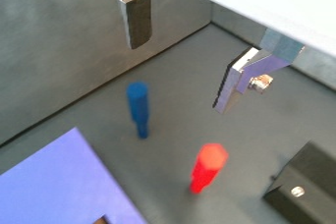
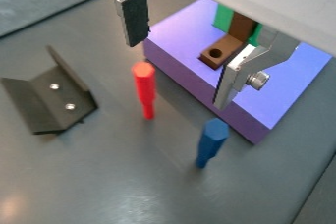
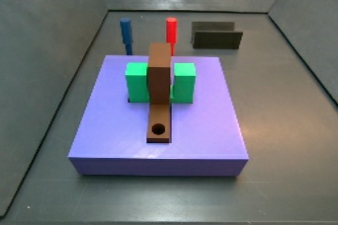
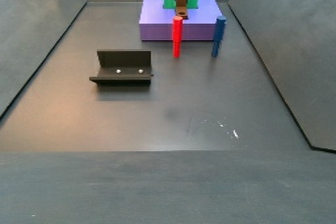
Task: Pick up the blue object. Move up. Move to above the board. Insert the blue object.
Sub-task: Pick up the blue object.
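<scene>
The blue object (image 1: 138, 108) is a thin dark blue peg standing upright on the grey floor beside the red peg (image 1: 206, 167). It shows in both side views (image 3: 126, 34) (image 4: 219, 36) and in a wrist view (image 2: 210, 141). My gripper (image 1: 180, 74) is open and empty, high above the floor, with the blue object below and off to one side of the gap between its fingers. The board (image 3: 160, 86) is a brown plank with a round hole, passing through a green block (image 3: 137, 83). It also shows in a wrist view (image 2: 223, 53).
The board rests on a large lavender slab (image 3: 119, 130). The red peg (image 3: 171, 32) stands next to the blue one. The dark fixture (image 4: 121, 67) stands on the floor apart from the slab. Grey walls enclose the floor.
</scene>
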Controlling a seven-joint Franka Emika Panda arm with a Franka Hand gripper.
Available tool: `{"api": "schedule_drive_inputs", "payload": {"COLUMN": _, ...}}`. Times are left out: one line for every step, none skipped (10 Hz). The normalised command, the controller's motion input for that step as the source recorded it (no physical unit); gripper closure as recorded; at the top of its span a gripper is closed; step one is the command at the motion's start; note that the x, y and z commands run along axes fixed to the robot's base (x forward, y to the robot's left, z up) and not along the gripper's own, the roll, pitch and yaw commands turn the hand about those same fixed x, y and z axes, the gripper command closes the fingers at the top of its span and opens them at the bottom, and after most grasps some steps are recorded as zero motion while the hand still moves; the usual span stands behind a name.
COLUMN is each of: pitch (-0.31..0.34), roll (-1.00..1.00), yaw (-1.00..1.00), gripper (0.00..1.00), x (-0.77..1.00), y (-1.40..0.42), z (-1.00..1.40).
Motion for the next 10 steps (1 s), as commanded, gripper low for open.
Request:
{"api": "schedule_drive_inputs", "payload": {"pitch": -0.061, "roll": -0.07, "yaw": 0.08, "gripper": 0.0, "x": -0.18, "y": -0.2, "z": -0.38}}
{"api": "schedule_drive_inputs", "payload": {"pitch": -0.049, "roll": -0.09, "yaw": 0.0, "gripper": 0.0, "x": -0.16, "y": -0.07, "z": -0.39}}
{"api": "schedule_drive_inputs", "payload": {"pitch": -0.033, "roll": -0.13, "yaw": 0.0, "gripper": 0.0, "x": -0.09, "y": 0.0, "z": -0.36}}
{"api": "schedule_drive_inputs", "payload": {"pitch": -0.026, "roll": -0.07, "yaw": -0.01, "gripper": 0.0, "x": -0.2, "y": 0.05, "z": -0.34}}
{"api": "schedule_drive_inputs", "payload": {"pitch": -0.023, "roll": -0.05, "yaw": 0.0, "gripper": 0.0, "x": -0.29, "y": 0.02, "z": -0.1}}
{"api": "schedule_drive_inputs", "payload": {"pitch": -0.07, "roll": -0.06, "yaw": 0.0, "gripper": 0.0, "x": -0.24, "y": 0.0, "z": 0.0}}
{"api": "schedule_drive_inputs", "payload": {"pitch": -0.08, "roll": -0.03, "yaw": 0.0, "gripper": 0.0, "x": -0.17, "y": 0.0, "z": -0.08}}
{"api": "schedule_drive_inputs", "payload": {"pitch": -0.077, "roll": -0.01, "yaw": 0.0, "gripper": 0.0, "x": -0.13, "y": 0.0, "z": -0.18}}
{"api": "schedule_drive_inputs", "payload": {"pitch": -0.084, "roll": 0.0, "yaw": 0.0, "gripper": 0.0, "x": -0.13, "y": 0.0, "z": -0.21}}
{"api": "schedule_drive_inputs", "payload": {"pitch": -0.094, "roll": 0.0, "yaw": 0.0, "gripper": 0.0, "x": -0.13, "y": 0.0, "z": -0.26}}
